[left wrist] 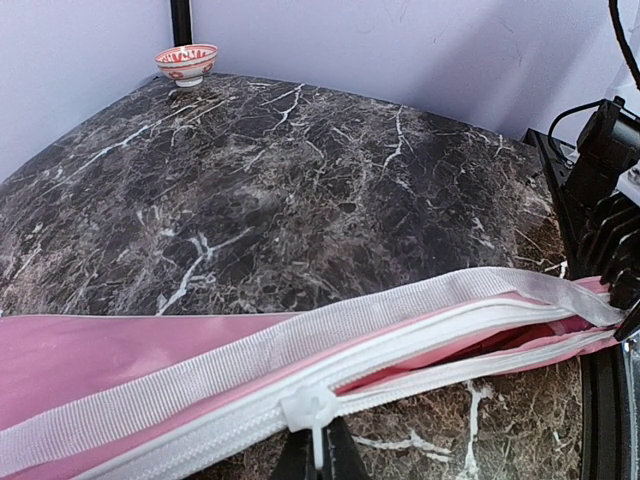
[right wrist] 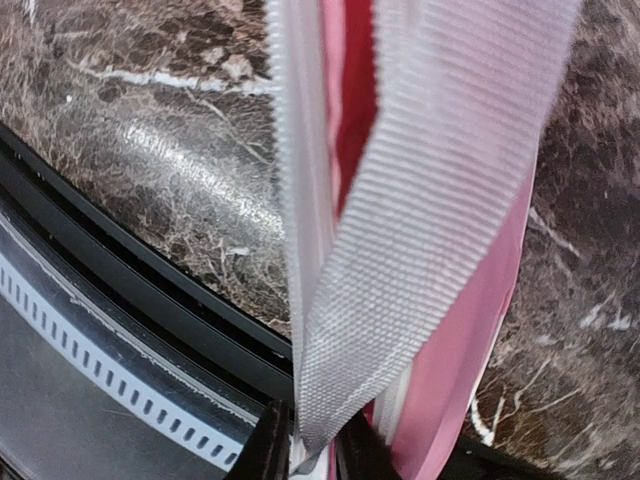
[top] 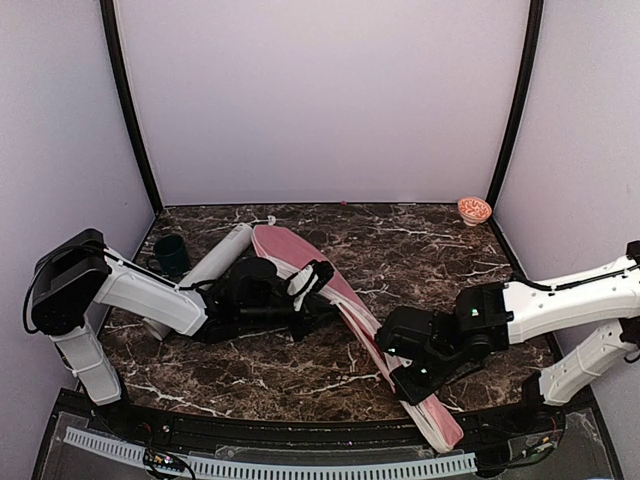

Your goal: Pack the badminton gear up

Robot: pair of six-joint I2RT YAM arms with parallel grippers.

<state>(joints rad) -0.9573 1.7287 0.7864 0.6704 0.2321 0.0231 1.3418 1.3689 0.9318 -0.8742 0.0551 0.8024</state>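
Observation:
The pink racket cover (top: 350, 305) lies diagonally across the marble table, from back left to the near edge. My left gripper (top: 322, 277) is shut on the white zipper pull (left wrist: 313, 420) of the cover (left wrist: 120, 360); the zipper is closed left of the pull and open to its right. My right gripper (top: 415, 385) is shut on the cover's grey webbing strap (right wrist: 430, 210) and white zipper edge near the narrow end. The pale grey tube (top: 205, 270) lies behind my left arm. Rackets and shuttlecocks are hidden.
A dark green cup (top: 170, 254) stands at the back left beside the tube. A small orange-patterned bowl (top: 474, 209) sits in the back right corner, also in the left wrist view (left wrist: 187, 62). The table's black front rail (right wrist: 150, 290) runs under the cover's end.

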